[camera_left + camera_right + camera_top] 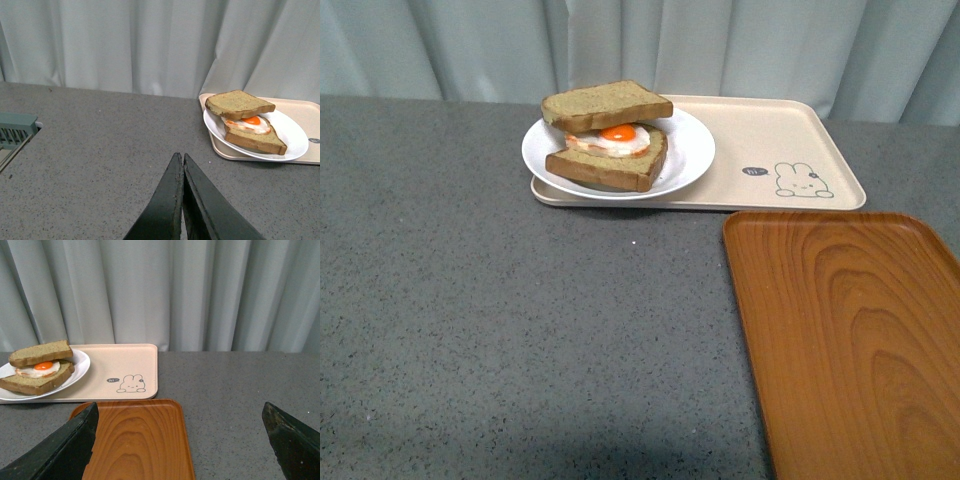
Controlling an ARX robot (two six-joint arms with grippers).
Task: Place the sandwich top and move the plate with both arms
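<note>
Sitting tilted on the fried egg (618, 134), your sandwich top (606, 104) covers the lower slice (608, 164) on the plate (688, 160), which rests at the rabbit-print tray's (770, 130) left end on the counter (500, 320). Wood-grain tray (850, 330) lies nearer. Left end effector (183, 159) is pressed together, holding nothing; right end effector (180, 432) is spread wide.

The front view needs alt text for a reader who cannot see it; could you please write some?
A round white plate holds a sandwich: the sandwich top rests tilted over a fried egg on the lower bread slice. The plate sits on the left end of a beige rabbit-print tray on a grey table, with an empty wood-grain tray nearer on the right.
</note>
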